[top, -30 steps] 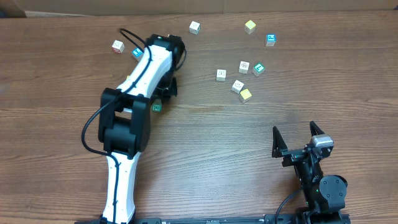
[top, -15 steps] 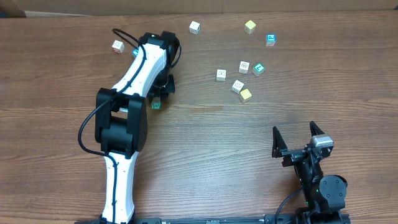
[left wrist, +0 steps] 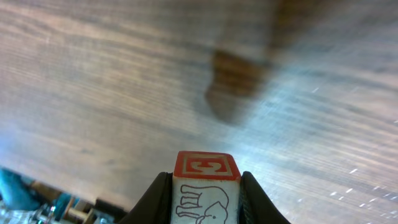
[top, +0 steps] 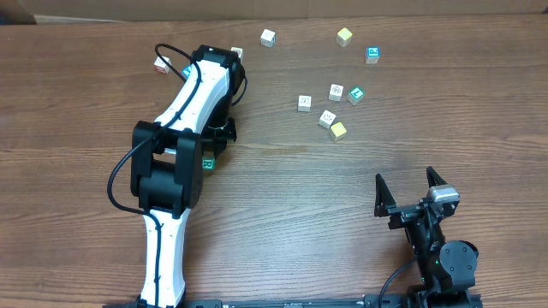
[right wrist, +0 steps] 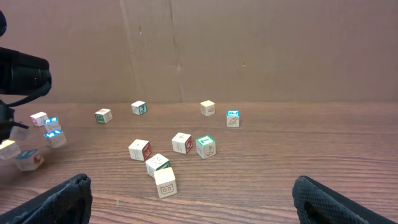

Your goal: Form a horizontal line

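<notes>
Left gripper [left wrist: 205, 196]: clamped on a red-topped elephant cube [left wrist: 205, 180], squarely between the jaws.
Right gripper [top: 404, 180]: spread wide, empty, well apart from loose cubes [top: 329, 118].

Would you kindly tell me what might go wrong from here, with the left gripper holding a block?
1. The left gripper holds the elephant block with its far end sticking out past the fingertips, so it may tilt or slip when set down.
2. The left arm hangs close to a red-edged cube and a pale cube, both partly hidden beneath it; a swing could knock them.
</notes>
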Robot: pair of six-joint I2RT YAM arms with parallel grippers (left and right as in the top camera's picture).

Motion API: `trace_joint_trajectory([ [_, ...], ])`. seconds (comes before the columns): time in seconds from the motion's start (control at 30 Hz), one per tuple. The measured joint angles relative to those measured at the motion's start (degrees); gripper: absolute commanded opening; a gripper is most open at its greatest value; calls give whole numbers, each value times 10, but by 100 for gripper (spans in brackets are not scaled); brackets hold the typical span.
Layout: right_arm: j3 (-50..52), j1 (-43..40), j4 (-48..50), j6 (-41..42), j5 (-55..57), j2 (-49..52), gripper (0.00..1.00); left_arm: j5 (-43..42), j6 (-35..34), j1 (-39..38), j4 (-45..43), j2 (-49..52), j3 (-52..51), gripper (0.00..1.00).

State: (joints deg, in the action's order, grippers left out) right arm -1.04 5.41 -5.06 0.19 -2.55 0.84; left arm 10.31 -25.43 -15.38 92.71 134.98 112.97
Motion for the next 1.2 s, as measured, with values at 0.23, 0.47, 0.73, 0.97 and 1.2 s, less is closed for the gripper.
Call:
trace_joint_trajectory([
  [0.23, 0, 0, 0, 0, 0, 0, 100, 14, -21, -12, -47, -112, -80, 5],
  [0.47, 0, 0, 0, 0, 0, 0, 100, 16, -33, -28, -189, -365, -237, 5],
  [0.73, 0, 0, 0, 0, 0, 0, 100, 8, -33, 5, -359, -402, -426, 8],
  [0.97, 0, 1, -1, 0, 0, 0, 100, -24, -25, 16, -457, -358, -455, 4],
  [1.2, 0, 1, 0, 0, 0, 0, 100, -56, -20, 15, -463, -340, -455, 4],
])
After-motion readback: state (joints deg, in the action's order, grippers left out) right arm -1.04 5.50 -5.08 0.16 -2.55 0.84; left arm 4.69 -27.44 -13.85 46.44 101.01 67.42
